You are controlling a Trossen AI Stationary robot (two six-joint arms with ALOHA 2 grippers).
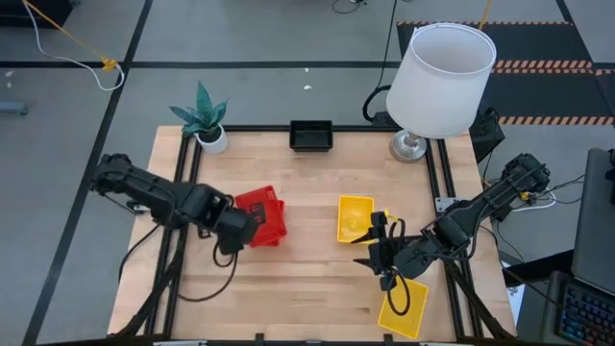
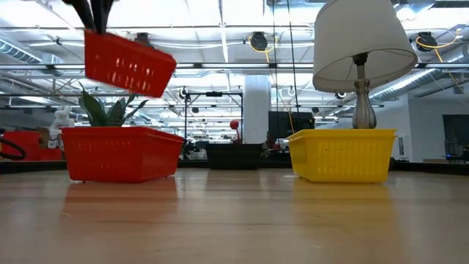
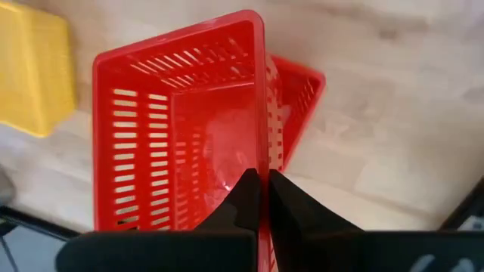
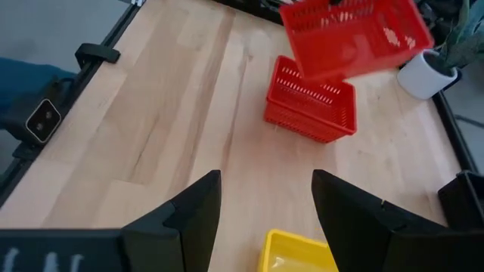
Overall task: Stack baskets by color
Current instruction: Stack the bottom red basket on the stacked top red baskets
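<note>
Left gripper (image 3: 263, 198) pinches the rim of a red basket (image 3: 181, 121), holding it above another red basket (image 2: 121, 152). Right gripper (image 4: 265, 200) hangs open beside a yellow basket (image 1: 355, 218).

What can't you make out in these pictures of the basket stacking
- Red stack, high view: the lifted red basket in the left gripper covers it, so its count is unclear.
- Black basket, high view: single or nested, cannot tell.
- Near yellow basket, high view: right gripper overlaps it.
</note>
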